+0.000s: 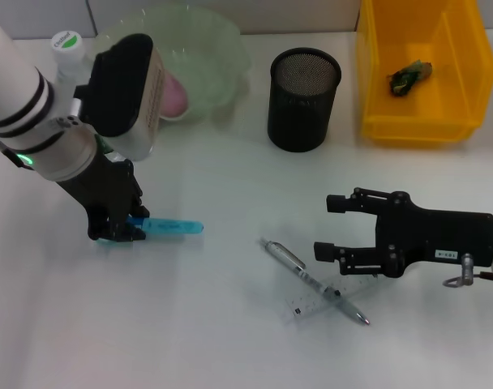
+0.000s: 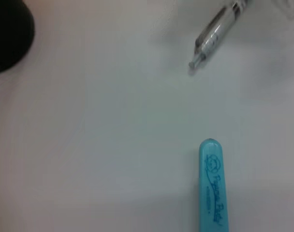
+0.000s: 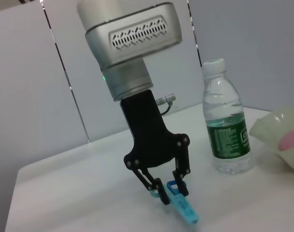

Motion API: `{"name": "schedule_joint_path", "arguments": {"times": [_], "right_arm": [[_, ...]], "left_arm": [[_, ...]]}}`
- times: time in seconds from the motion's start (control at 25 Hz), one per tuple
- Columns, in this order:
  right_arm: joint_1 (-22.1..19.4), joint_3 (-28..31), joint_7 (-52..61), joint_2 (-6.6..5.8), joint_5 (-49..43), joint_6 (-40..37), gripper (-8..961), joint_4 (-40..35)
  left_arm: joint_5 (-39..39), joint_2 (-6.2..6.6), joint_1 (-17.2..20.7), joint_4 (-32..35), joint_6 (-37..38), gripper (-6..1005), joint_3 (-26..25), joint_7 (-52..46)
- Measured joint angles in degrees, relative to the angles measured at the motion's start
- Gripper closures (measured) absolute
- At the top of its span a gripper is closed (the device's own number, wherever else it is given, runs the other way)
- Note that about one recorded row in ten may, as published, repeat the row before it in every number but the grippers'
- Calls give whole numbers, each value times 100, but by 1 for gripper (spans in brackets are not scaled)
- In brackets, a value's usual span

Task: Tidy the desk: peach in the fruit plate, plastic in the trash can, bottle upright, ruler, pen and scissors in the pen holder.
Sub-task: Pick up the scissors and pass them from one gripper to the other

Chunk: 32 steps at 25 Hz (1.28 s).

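- The left arm is reaching down from the robot's left side, its white forearm angling toward the table and its black wrist pointing downward.
- The left gripper [image 1: 121, 231] [image 3: 170, 193] is touching down at the tabletop, its fingers [image 3: 180, 180] drawn in narrow on a blue handle.
- The right gripper [image 1: 326, 228] is hovering low and level, pointing toward the left one, jaws spread wide.

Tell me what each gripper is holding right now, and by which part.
The left gripper is closed on the blue scissors at their handle end, still on the desk. The right gripper is open above the desk, holding nothing.
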Motion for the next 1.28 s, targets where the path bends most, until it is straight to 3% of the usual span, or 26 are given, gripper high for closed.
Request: {"name": "schedule_joint_path", "arguments": {"times": [0.24, 0.44, 0.76, 1.12, 1.28], "right_arm": [[0, 0, 5, 0, 0, -18, 125, -24], [-18, 0, 7, -3, 0, -83, 125, -43], [-49, -24, 7, -9, -44, -124, 126, -50], [-76, -30, 6, -9, -62, -337, 127, -102], [-90, -35, 2, -9, -69, -382, 128, -103]], "left_arm": [[-137, 6, 3, 13, 148, 734, -212, 83], [-738, 22, 113, 16, 719, 734, -1189, 597], [-1800, 49, 596, -116, 925, 735, -1906, 996], [-2886, 27, 952, -756, 733, 735, -1973, 1210], [-3501, 46, 996, -1449, 694, 735, -2051, 1372]]}}
